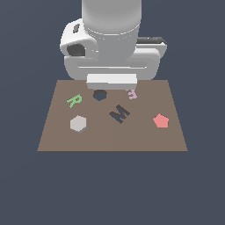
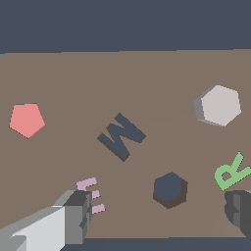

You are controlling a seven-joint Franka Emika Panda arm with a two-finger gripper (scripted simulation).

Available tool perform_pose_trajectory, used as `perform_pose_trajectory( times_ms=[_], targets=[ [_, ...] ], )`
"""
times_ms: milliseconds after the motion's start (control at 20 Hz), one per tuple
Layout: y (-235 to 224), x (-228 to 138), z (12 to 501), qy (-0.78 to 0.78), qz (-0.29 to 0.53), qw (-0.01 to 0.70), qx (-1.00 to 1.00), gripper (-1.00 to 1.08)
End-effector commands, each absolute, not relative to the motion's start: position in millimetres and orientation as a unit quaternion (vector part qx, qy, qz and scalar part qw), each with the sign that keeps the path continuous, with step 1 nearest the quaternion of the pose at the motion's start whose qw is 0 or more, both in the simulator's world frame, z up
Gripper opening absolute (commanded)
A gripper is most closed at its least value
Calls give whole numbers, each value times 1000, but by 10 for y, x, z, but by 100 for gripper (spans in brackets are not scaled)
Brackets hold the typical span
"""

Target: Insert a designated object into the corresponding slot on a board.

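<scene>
While flat and matte, grey hexagonal block [image 1: 78, 123] lies on brown board [image 1: 110, 136].

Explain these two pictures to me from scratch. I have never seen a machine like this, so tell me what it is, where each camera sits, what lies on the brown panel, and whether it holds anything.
These are simulator renders of a single robot arm. The exterior view looks at the scene from outside; the big white shape is the arm above the brown board. The wrist view comes from a camera on the arm's wrist, looking down past its gripper, whose two fingers stand wide apart and hold nothing. On the board lie a grey hexagonal block, a dark hexagon-shaped slot, a dark letter M, a green letter R, a red pentagon and a small pink piece, partly hidden by the arm.
</scene>
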State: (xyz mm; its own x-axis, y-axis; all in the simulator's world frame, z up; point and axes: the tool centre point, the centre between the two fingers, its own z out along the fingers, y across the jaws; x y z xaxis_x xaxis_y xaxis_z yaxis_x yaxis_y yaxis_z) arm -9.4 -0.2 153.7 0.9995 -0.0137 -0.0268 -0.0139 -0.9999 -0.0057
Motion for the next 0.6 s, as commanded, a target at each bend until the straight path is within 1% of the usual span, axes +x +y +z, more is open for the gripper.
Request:
perform_pose_trajectory(
  times_ms=[0, 250, 550],
  targets=[
    [-3, -94, 1537, 7, 13, 3, -1000, 100],
    [-56, -73, 1491, 3, 13, 3, -1000, 100],
    [-262, 18, 1314, -14, 11, 2, -1000, 100]
  ],
)
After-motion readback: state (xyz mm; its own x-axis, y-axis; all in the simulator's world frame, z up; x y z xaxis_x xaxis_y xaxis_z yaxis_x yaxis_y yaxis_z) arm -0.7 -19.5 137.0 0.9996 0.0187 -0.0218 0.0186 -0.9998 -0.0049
